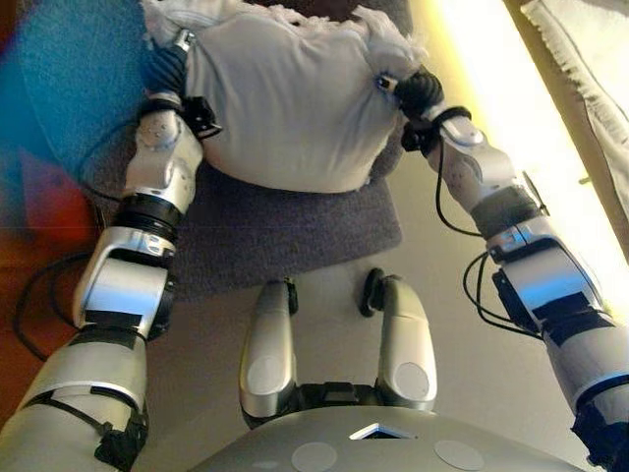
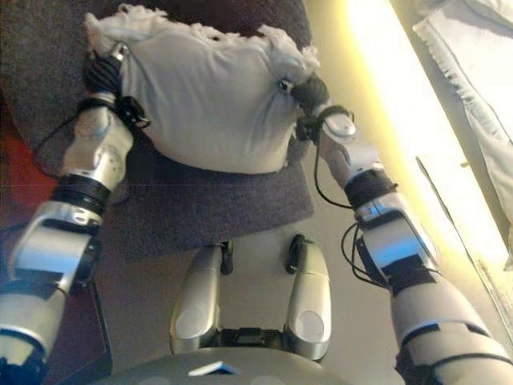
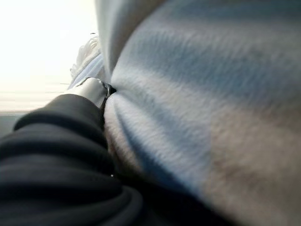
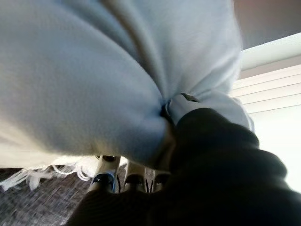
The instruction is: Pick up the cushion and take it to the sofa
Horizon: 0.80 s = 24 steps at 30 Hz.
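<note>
A white cushion (image 1: 285, 108) with a frayed fringe along its far edge is held up between my two hands, above a grey rug (image 1: 285, 236). My left hand (image 1: 165, 71) is at the cushion's left side. In the left wrist view its thumb (image 3: 96, 92) digs into the cloth (image 3: 211, 94), and its fingers are hidden behind the cushion. My right hand (image 1: 418, 90) is at the cushion's right side. In the right wrist view its thumb (image 4: 188, 100) pinches a fold of the cloth (image 4: 84, 80), and its fingers (image 4: 106, 174) curl under the cushion.
The grey rug lies under the cushion and ends just in front of me. A teal round shape (image 1: 79, 79) and a red-brown area (image 1: 39, 206) lie to the left. A bright strip of floor (image 1: 511, 108) runs along the right, with pale fringed fabric (image 1: 580, 49) beyond it.
</note>
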Tool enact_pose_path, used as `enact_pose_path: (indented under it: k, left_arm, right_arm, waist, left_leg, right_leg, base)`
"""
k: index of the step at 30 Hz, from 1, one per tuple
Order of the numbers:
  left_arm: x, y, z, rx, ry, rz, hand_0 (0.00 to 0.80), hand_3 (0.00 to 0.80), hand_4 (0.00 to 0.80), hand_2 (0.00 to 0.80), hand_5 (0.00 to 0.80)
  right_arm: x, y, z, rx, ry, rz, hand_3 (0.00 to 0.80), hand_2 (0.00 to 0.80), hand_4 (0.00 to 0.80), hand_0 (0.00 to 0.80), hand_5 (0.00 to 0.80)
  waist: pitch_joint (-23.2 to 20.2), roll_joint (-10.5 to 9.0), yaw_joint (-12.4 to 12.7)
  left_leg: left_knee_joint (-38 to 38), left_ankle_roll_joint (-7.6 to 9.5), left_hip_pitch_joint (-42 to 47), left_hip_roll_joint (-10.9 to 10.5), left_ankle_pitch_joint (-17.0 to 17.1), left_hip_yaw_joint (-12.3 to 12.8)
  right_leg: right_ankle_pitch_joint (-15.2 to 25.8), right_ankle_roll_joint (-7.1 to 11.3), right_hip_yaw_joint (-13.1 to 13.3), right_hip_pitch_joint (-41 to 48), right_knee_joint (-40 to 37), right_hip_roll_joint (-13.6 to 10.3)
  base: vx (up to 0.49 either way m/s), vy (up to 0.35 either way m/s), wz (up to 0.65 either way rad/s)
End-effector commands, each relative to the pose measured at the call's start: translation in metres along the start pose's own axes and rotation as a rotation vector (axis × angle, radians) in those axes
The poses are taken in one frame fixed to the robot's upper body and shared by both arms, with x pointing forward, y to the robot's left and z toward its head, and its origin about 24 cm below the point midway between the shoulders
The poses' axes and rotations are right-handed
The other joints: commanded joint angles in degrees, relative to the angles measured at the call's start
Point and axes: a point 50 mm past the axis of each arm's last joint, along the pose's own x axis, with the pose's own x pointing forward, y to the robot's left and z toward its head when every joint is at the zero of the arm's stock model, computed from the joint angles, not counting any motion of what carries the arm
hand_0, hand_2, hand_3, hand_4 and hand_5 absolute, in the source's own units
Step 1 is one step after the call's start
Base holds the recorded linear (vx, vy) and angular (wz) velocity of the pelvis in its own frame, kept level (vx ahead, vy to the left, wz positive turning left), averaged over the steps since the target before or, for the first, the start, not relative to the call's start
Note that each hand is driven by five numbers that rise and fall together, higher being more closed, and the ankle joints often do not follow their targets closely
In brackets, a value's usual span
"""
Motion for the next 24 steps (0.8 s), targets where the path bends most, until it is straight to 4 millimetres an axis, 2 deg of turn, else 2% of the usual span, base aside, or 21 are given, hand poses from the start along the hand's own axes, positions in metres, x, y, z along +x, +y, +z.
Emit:
enact_pose_path:
  k: [1,6,11,12,13,14,15,16,17,18,24]
  left_arm:
    - [0.009,-0.058,0.075,-0.055,-0.231,-0.174,0.8,0.8,0.8,0.8,0.8]
    - [0.012,-0.068,0.094,-0.085,-0.254,-0.197,0.8,0.8,0.8,0.8,0.8]
    - [0.014,-0.07,0.095,-0.074,-0.233,-0.199,0.8,0.8,0.8,0.8,0.8]
    - [0.015,-0.069,0.093,-0.082,-0.214,-0.19,0.8,0.8,0.8,0.8,0.8]
    - [0.015,-0.069,0.093,-0.087,-0.207,-0.187,0.8,0.8,0.8,0.8,0.8]
    - [0.016,-0.069,0.091,-0.104,-0.191,-0.192,0.8,0.8,0.8,0.8,0.8]
    - [0.017,-0.068,0.09,-0.113,-0.179,-0.2,0.458,0.458,0.458,0.458,0.458]
    - [0.017,-0.068,0.088,-0.113,-0.167,-0.201,0.0,0.0,0.0,0.0,0.0]
    - [0.017,-0.068,0.086,-0.106,-0.164,-0.198,0.0,0.0,0.0,0.0,0.0]
    - [0.017,-0.067,0.085,-0.1,-0.163,-0.197,0.0,0.0,0.0,0.0,0.0]
    - [0.023,-0.045,0.082,-0.086,-0.141,-0.113,0.0,0.0,0.0,0.0,0.0]
  right_arm:
    - [0.01,0.044,0.068,-0.001,-0.233,0.163,0.8,0.8,0.8,0.8,0.8]
    - [0.012,0.047,0.073,-0.018,-0.217,0.171,0.8,0.8,0.8,0.8,0.8]
    - [0.014,0.047,0.065,-0.036,-0.149,0.179,0.8,0.8,0.8,0.8,0.8]
    - [0.014,0.046,0.061,-0.041,-0.127,0.176,0.69,0.69,0.69,0.69,0.69]
    - [0.014,0.046,0.06,-0.044,-0.121,0.171,0.536,0.536,0.536,0.536,0.536]
    - [0.014,0.043,0.059,-0.045,-0.115,0.16,0.0,0.0,0.0,0.0,0.0]
    - [0.014,0.042,0.058,-0.034,-0.115,0.153,0.0,0.0,0.0,0.0,0.0]
    - [0.014,0.04,0.058,-0.024,-0.116,0.15,0.0,0.0,0.0,0.0,0.0]
    - [0.014,0.038,0.058,-0.013,-0.118,0.149,0.0,0.0,0.0,0.0,0.0]
    - [0.014,0.038,0.059,-0.01,-0.12,0.15,0.0,0.0,0.0,0.0,0.0]
    - [0.012,0.029,0.055,0.001,-0.121,0.12,0.0,0.0,0.0,0.0,0.0]
  waist:
    - [-2.6,1.7,-0.4]
    - [-3.0,1.61,-0.8]
    - [-3.0,1.57,-1.2]
    - [-3.0,1.57,-1.3]
    - [-2.9,1.58,-1.4]
    - [-2.8,1.55,-1.6]
    - [-2.8,1.53,-1.7]
    - [-2.7,1.5,-1.8]
    - [-2.6,1.48,-1.9]
    - [-2.5,1.27,-2.0]
    - [-2.9,1.18,-2.2]
  left_leg:
    - [4.4,0.44,1.8,-0.4,-8.1,0.6]
    - [4.4,0.21,1.8,-0.1,-8.3,1.0]
    - [3.7,-0.13,1.8,0.2,-7.8,1.1]
    - [3.6,-0.23,1.7,0.2,-7.7,1.1]
    - [3.5,-0.25,1.7,0.2,-7.6,1.1]
    - [3.2,-0.26,1.7,0.2,-7.4,1.3]
    - [3.1,-0.29,1.7,0.3,-7.3,1.4]
    - [3.1,-0.32,1.7,0.4,-7.2,1.5]
    - [3.1,-0.37,1.6,0.4,-7.1,1.5]
    - [2.6,-0.11,0.8,0.4,-5.4,1.8]
    - [0.4,-0.19,2.4,0.5,-4.0,2.3]
  right_leg:
    - [3.3,5.6,3.5,5.5,-5.9,-5.4]
    - [3.1,5.76,3.5,5.6,-6.1,-5.6]
    - [3.4,5.72,3.6,5.5,-6.8,-5.4]
    - [3.5,5.65,3.7,5.5,-7.0,-5.3]
    - [3.5,5.63,3.7,5.4,-7.0,-5.2]
    - [3.7,5.61,3.9,5.4,-7.3,-5.1]
    - [3.7,5.6,3.9,5.3,-7.4,-5.1]
    - [3.8,5.6,4.0,5.2,-7.4,-5.0]
    - [3.8,5.62,4.1,5.1,-7.5,-4.9]
    - [5.4,5.18,4.0,4.6,-8.3,-5.0]
    - [6.1,5.23,3.6,5.9,-10.0,-5.0]
  base:
    - [0.052,0.003,-0.1]
    - [0.019,-0.009,-0.02]
    - [0.004,-0.005,0.02]
    - [0.0,0.0,0.0]
    - [0.0,0.0,0.0]
    - [0.0,0.0,0.0]
    - [0.0,0.0,0.0]
    - [0.0,0.0,0.0]
    - [-0.079,0.008,-0.03]
    - [-0.078,0.007,-0.04]
    - [0.015,0.014,-0.04]
